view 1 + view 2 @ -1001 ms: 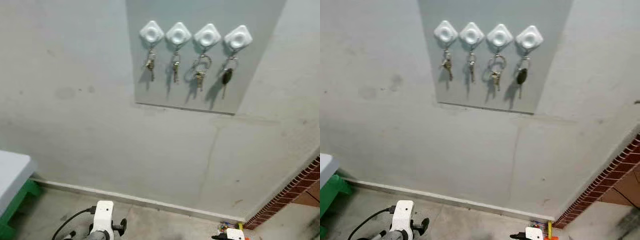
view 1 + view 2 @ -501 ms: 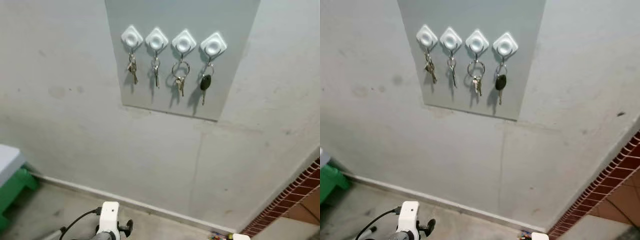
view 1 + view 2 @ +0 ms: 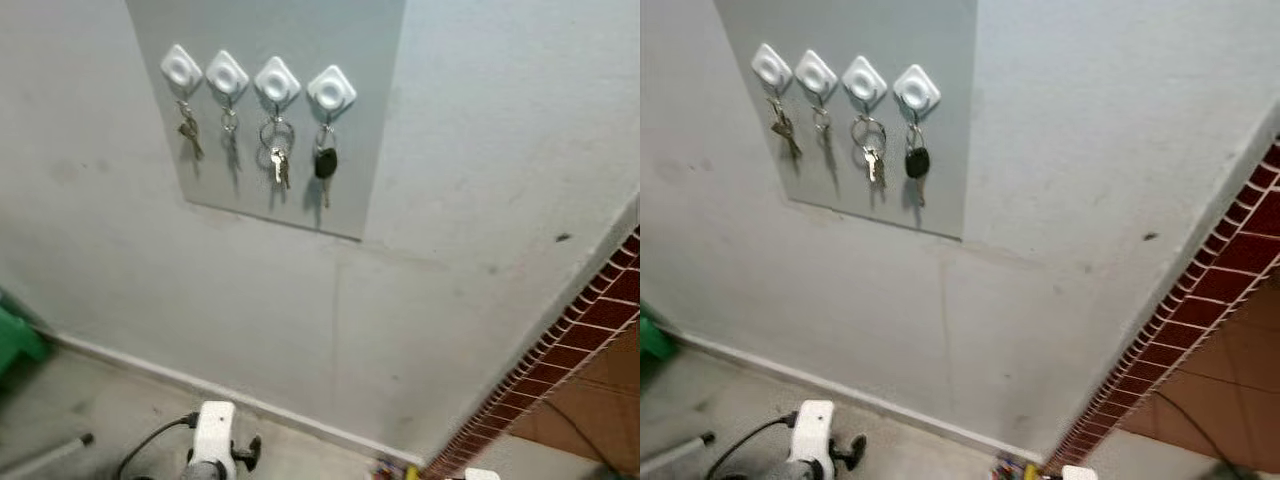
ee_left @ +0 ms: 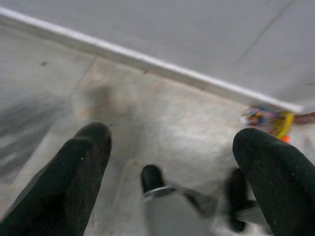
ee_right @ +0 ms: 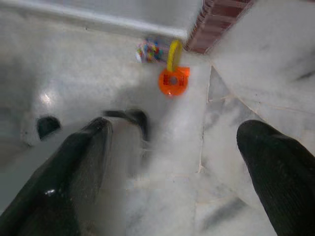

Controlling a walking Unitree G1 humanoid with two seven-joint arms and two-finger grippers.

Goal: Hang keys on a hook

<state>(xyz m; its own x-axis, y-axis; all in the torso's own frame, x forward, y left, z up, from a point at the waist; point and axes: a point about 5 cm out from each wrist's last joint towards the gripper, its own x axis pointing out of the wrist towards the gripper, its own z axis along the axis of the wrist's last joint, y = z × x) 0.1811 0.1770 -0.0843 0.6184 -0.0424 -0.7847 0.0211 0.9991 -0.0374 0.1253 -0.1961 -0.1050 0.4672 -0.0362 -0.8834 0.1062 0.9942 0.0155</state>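
Down by the floor (image 5: 162, 162), both arms hang low. The left gripper (image 4: 170, 162) points at pale tile near the white skirting board (image 4: 147, 61), its fingers (image 4: 74, 172) spread wide with nothing between them. The right gripper (image 5: 172, 162) is the same, fingers (image 5: 275, 167) held well apart and empty over marbled tile, with an orange plastic toy (image 5: 173, 78) and a small multicoloured object lying near the foot of the brick edge (image 5: 216, 19).

Further off, up on the grey wall, a panel (image 3: 350, 150) carries four white diamond-shaped hooks (image 3: 277, 80) in a row. Each one has something hanging: a small key bunch (image 3: 188, 132) on the first, a key (image 3: 230, 125) on the second, a large ring with keys (image 3: 278, 150) on the third, and a black-headed car key (image 3: 325, 165) on the fourth.

By my reckoning the hanging is finished, since every hook is filled and neither gripper carries anything. What's left is simply to stand clear of the wall; I see no loose keys to fetch.
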